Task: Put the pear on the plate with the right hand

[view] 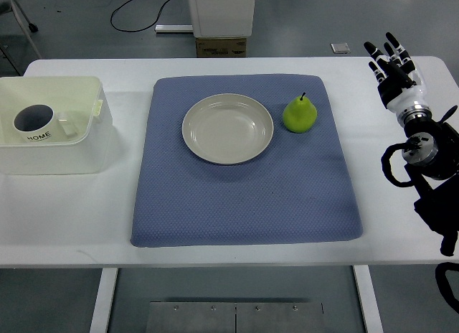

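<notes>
A green pear (300,115) with a dark stem stands on the blue mat (244,197), just right of the cream plate (228,128). The plate holds nothing. My right hand (389,62) hovers over the table's far right edge, well to the right of the pear, fingers spread and holding nothing. Its arm comes in from the right edge. My left arm does not show.
A white plastic bin (79,143) at the left holds a white mug (34,123). A white machine base and a cardboard box (221,46) stand beyond the table's far edge. The white table (64,211) surrounds the mat.
</notes>
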Controlling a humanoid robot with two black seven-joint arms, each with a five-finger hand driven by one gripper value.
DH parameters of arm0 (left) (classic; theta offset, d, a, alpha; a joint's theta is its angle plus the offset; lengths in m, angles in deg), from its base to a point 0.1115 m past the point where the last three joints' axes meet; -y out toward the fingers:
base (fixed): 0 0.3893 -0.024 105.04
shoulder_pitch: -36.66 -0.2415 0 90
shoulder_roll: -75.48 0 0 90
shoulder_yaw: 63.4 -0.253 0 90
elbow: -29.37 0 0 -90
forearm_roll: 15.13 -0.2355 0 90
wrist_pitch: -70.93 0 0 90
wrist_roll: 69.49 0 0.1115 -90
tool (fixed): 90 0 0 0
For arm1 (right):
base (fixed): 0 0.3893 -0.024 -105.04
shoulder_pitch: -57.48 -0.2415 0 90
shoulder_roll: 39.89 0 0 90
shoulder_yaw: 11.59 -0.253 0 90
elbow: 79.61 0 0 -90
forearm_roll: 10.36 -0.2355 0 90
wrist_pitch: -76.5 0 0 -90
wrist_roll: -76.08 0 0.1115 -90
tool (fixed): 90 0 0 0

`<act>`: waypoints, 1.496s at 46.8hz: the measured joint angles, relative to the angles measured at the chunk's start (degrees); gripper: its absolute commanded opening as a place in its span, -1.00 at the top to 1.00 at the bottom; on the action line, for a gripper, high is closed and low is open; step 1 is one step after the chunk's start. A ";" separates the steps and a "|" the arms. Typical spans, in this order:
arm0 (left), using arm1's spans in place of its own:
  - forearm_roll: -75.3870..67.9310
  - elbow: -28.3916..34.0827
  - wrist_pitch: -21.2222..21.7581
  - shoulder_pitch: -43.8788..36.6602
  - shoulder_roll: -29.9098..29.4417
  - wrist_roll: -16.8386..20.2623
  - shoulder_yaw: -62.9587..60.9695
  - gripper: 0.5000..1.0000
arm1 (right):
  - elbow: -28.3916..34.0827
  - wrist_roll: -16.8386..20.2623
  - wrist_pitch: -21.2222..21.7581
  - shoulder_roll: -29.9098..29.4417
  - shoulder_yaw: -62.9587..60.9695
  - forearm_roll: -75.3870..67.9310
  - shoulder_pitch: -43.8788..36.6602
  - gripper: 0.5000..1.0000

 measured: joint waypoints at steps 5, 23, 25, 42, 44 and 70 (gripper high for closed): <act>0.00 0.00 0.00 0.20 0.00 0.01 0.01 -1.00 | 0.02 0.00 0.00 0.00 0.00 0.01 -0.04 -1.00; 0.10 0.05 0.00 0.27 0.00 0.01 0.08 -1.00 | 0.02 0.00 0.00 0.18 0.06 -0.02 -0.03 -1.00; 0.11 0.06 0.00 0.26 0.00 0.01 0.08 -1.00 | 0.01 0.04 0.00 0.18 0.07 -0.04 -0.03 -1.00; 0.12 0.08 0.00 -0.39 0.00 -0.01 0.01 -1.00 | -0.07 0.42 0.00 0.18 0.07 -0.05 -0.49 -1.00; 0.12 0.09 0.00 -0.41 0.00 -0.01 0.01 -1.00 | -0.12 0.43 0.00 0.18 0.07 -0.06 -0.69 -1.00; 0.11 0.08 0.00 -0.40 0.00 0.00 0.01 -1.00 | -0.16 -0.36 0.00 0.06 0.00 -0.14 -0.97 -1.00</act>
